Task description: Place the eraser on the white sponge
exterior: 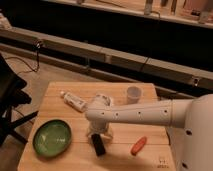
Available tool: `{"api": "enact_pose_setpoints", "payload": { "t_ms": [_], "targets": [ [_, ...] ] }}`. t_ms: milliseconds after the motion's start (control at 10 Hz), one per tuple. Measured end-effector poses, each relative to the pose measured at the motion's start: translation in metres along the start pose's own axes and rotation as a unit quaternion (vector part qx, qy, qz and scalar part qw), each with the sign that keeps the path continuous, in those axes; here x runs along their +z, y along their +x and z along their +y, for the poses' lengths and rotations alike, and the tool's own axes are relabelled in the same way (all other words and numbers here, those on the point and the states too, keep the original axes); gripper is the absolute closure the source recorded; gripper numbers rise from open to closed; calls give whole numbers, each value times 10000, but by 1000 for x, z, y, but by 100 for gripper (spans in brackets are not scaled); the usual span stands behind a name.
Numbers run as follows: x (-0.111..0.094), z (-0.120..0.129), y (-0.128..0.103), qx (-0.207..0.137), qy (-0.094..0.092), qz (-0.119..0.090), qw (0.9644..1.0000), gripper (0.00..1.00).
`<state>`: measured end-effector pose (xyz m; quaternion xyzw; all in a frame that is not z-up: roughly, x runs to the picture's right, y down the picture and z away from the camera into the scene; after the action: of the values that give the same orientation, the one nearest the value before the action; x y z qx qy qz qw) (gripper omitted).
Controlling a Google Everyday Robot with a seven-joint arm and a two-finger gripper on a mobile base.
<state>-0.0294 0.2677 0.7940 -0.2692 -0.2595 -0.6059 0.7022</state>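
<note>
Camera view over the wooden surface (56, 107). My arm (145, 114) reaches in from the picture's right, and the hand (99, 133) hangs from its end over the middle of the surface, pointing down. The eraser (98, 145) lies flat just on the near-edge side of the hand, with its far end at or under the hand. I cannot see whether the two touch, but the hand is open. The eraser's long axis runs roughly far to near, its near end swung slightly toward the picture's right. The whitish pad that I take for the white sponge (103, 98) lies on the far side of the arm, partly hidden by it, between the labelled bottle (75, 101) and the white cup (132, 94). The governing relation, in my judgement, is that eraser, hand and sponge stand almost in one line, so the carry runs away from the near edge, roughly along the eraser's own length. The green bowl (52, 137) and the carrot-shaped thing (139, 145) flank the eraser, both apart from it.
</note>
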Motion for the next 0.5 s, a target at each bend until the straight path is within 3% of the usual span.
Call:
{"api": "enact_pose_setpoints", "payload": {
  "t_ms": [200, 500],
  "targets": [
    [14, -3, -7, -14, 0, -175, 9998, 21],
    [20, -4, -16, 9, 21, -189, 9998, 47]
  ]
}}
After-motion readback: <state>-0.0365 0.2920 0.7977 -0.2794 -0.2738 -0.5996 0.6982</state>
